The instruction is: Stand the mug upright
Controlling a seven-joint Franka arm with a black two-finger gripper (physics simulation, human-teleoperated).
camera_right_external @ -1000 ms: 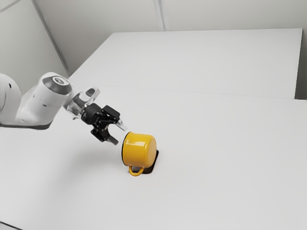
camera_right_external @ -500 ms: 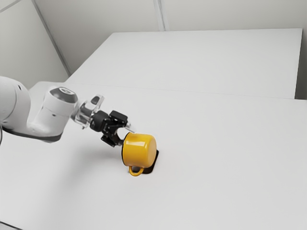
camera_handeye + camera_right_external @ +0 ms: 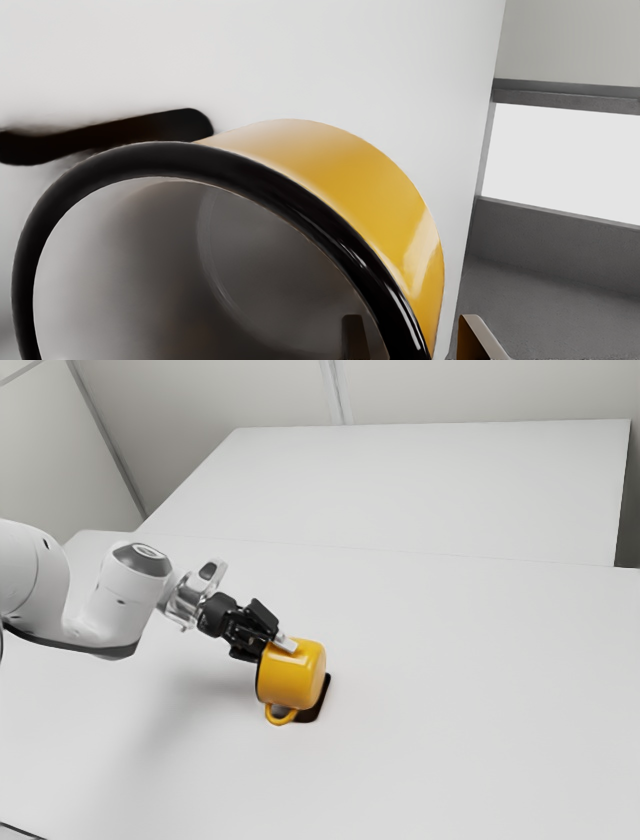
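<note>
At the exterior view's left, the white arm (image 3: 125, 600) reaches in over the tabletop (image 3: 450, 660), slanting down toward the exterior view's right, and a thin dark line (image 3: 22, 831) crosses the near corner on that same side. The arm ends in the black jaws (image 3: 273, 649), which have come in low against the open end of the mug (image 3: 293, 678). They stand apart, wider than the thickness of the mug's side, and straddle it: in the wrist view one finger (image 3: 355, 337) is inside the mug and the other finger (image 3: 479, 335) is outside it, the black rim (image 3: 165, 159) passing between them. Some space shows on either side of the rim, so the jaws have nothing clamped. The yellow mug lies on its side on the tabletop, its mouth facing the arm and its base toward the exterior view's right. Its handle (image 3: 281, 717) is on the side nearer the exterior camera, low down by the tabletop. The wrist view looks into the mouth, where the grey inside runs back to a round bottom, and the yellow outer side carries a pale shine. Just beyond the handle, toward the exterior view's right, a dark patch (image 3: 316, 705) lies beside and partly behind the mug. Past the tabletop's edge in the wrist view are a grey ledge (image 3: 550, 250) and a bright white panel (image 3: 560, 160). Farther back in the exterior view, a pale wall (image 3: 480, 390) rises.
</note>
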